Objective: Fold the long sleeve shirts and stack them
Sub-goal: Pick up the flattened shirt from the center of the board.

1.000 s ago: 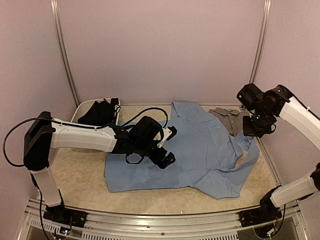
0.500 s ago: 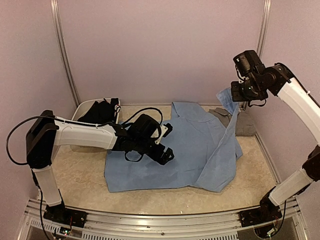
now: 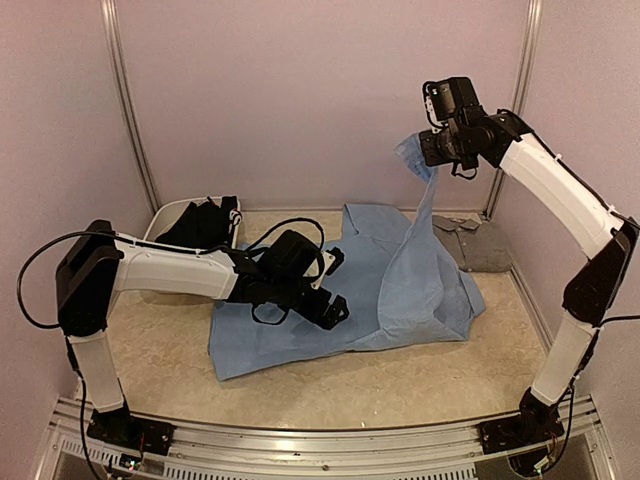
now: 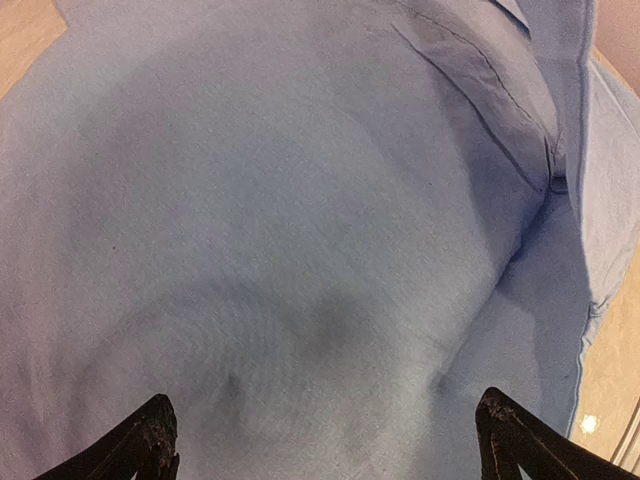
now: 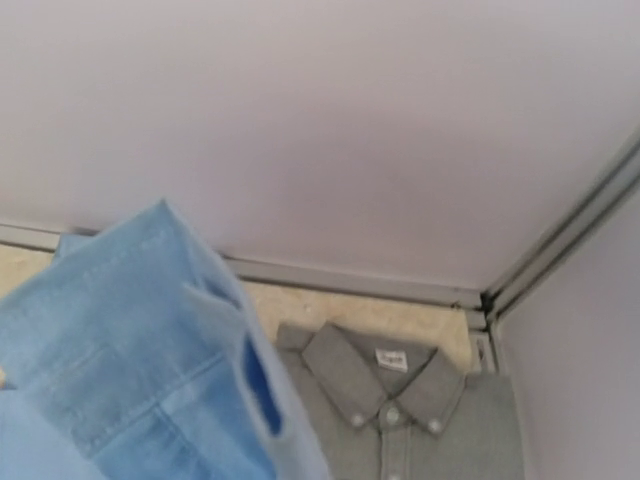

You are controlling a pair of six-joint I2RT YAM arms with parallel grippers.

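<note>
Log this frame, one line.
left gripper: open over light blue cloth shirt | right gripper: shut on sleeve, raised | grey collared shirt: back right

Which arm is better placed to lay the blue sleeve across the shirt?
Right. The right gripper is shut on the raised sleeve of the light blue shirt; the left gripper is open above the shirt's body, holding nothing.

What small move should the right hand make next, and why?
Probably carry the sleeve leftward and lower it across the light blue shirt: the right hand holds it raised high, and the open left hand hangs over the shirt's body.
</note>
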